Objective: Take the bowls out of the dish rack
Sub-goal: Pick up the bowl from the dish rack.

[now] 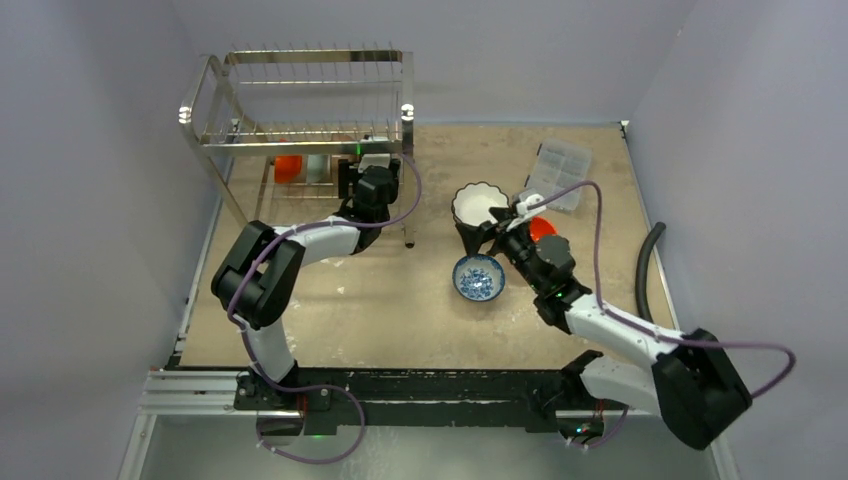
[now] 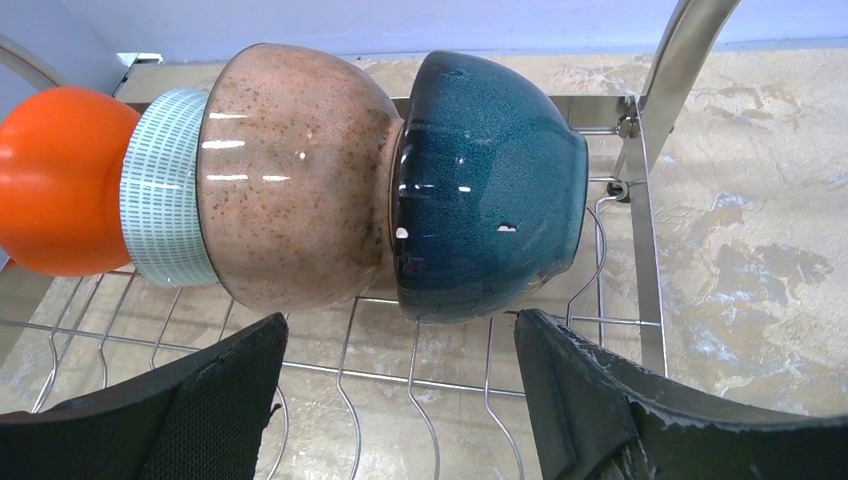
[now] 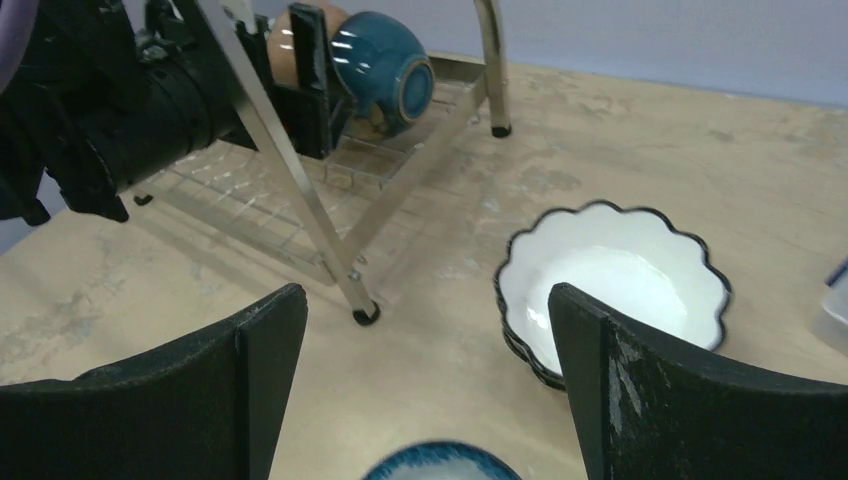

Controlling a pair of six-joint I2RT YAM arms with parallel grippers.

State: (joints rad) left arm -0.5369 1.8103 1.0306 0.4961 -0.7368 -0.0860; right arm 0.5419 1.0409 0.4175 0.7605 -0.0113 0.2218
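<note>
Under the upper tier of the dish rack [image 1: 300, 138], the left gripper [image 2: 398, 335] hangs with its jaws spread wide and nothing between them. Just ahead of its fingertips [image 2: 245, 365] a row of bowls stands on edge on the lower wires. A teal bowl [image 2: 490, 190] is nearest its right finger, with a speckled tan bowl [image 2: 290, 180] pressed against it. A pale patterned bowl [image 2: 165, 190] and an orange bowl [image 2: 55, 180] follow, off beyond its left finger. The teal bowl's lower edge sits just above the gap between the fingers; I see no contact.

Over the table the right gripper [image 3: 425, 300] is wide too, holding nothing. Ahead of it, toward its right finger, a white scalloped bowl [image 3: 610, 280] sits upright, seemingly with a second one nested beneath. Just below the hand rests a blue bowl [image 1: 479, 277]. A second orange bowl [image 1: 543, 227] peeks out beside the wrist, and a clear plastic box [image 1: 560, 165] lies farther beyond.
</note>
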